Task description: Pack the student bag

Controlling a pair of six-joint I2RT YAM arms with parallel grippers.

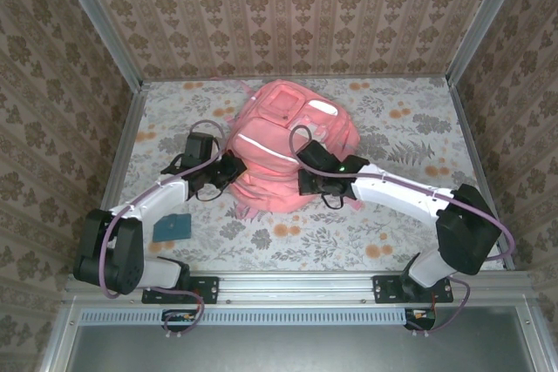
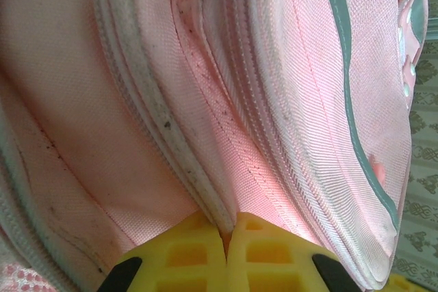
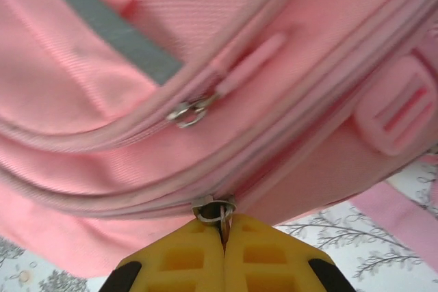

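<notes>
Going left to right: a small teal flat item (image 1: 172,226) is seen lying on the floral table (image 1: 410,233) beside the left forearm, well apart from the rest, and what it actually is can't be told. Next, the left claw (image 2: 226,251) is clamped shut on a zipper-edged seam (image 2: 168,131) of the student bag (image 1: 288,141), with the fabric pinched right between the yellow fingertips. The bag is laid flat mid-table, just beyond both claws. Its long axis runs roughly from near to far, and its left and right sides are what's being gripped. Over on the right, the right claw (image 3: 224,234) is closed on a metal zipper pull (image 3: 213,210) at the bag's lower edge. Whether both grips are on the same zipper can't be made out. Since the pull is held by the right arm, it would probably be run along its track, away from the left pinch, while the seam is anchored.
</notes>
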